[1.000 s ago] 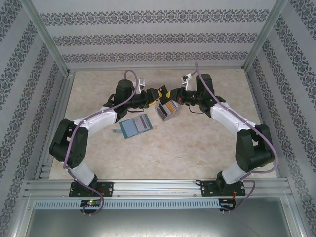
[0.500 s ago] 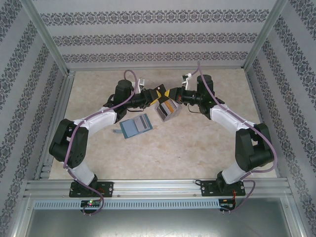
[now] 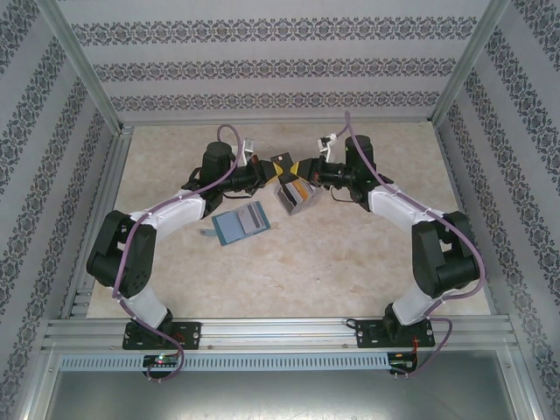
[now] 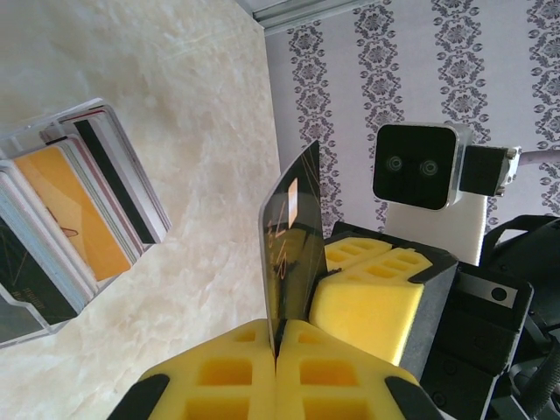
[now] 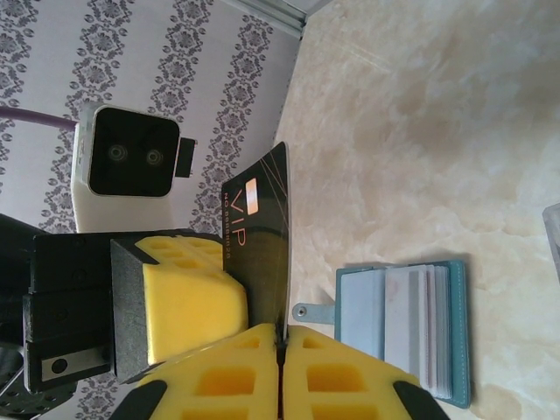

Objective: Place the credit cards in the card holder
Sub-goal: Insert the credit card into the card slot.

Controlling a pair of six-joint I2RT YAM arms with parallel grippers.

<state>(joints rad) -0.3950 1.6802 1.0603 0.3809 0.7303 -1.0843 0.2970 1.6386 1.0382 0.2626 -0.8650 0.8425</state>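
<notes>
Above the back middle of the table, my left gripper [image 3: 274, 168] and right gripper [image 3: 300, 168] meet tip to tip. Both are shut on one dark credit card marked VIP [image 5: 262, 232]. In the left wrist view the card [image 4: 293, 232] stands on edge out of my left gripper [image 4: 278, 350], with the right gripper's yellow pads [image 4: 376, 293] on its far side. My right gripper [image 5: 282, 337] pinches the card's right edge. The teal card holder [image 3: 241, 224] lies open on the table, grey sleeves up [image 5: 407, 328]. More credit cards [image 4: 74, 210] stand in a clear tray.
The clear slanted tray [image 3: 296, 196] sits just below the two grippers, to the right of the holder. The holder's strap tab [image 5: 311, 311] points to the left. Patterned walls and a metal frame [image 3: 96, 201] enclose the beige table.
My left gripper has shut on the dark card that the right gripper holds. The right arm has shifted slightly left.
</notes>
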